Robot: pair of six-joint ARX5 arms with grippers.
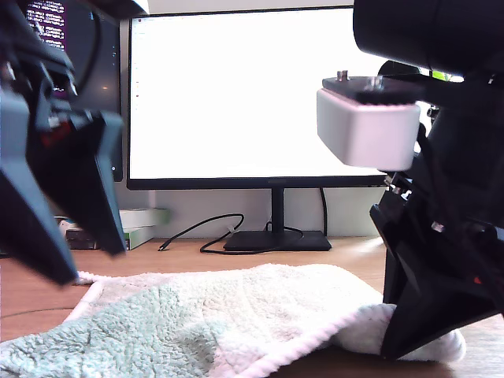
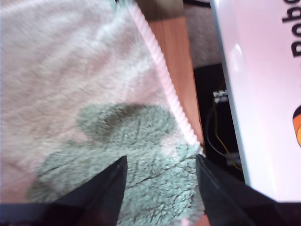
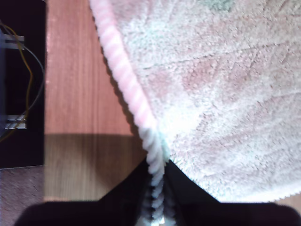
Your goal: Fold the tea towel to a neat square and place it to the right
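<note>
Lying flat on the desk [image 1: 236, 253], the towel [image 1: 236, 315] has its hem pinched in my second gripper [image 3: 157, 188] at the exterior view's right, while my first gripper [image 2: 160, 183] hangs spread above its opposite corner.

In the exterior view my tea towel [image 1: 236, 315] runs off the bottom edge, so its near hem is cut off. The dark arm on that view's right covers the towel's corner there, and I cannot see those fingertips. The blurred arm on the view's left is cropped by the edge too. In the first wrist view my first gripper [image 2: 160, 181] shows only its two tips. In the second wrist view my second gripper [image 3: 157, 188] shows the hem [image 3: 123, 75] between its fingers.
</note>
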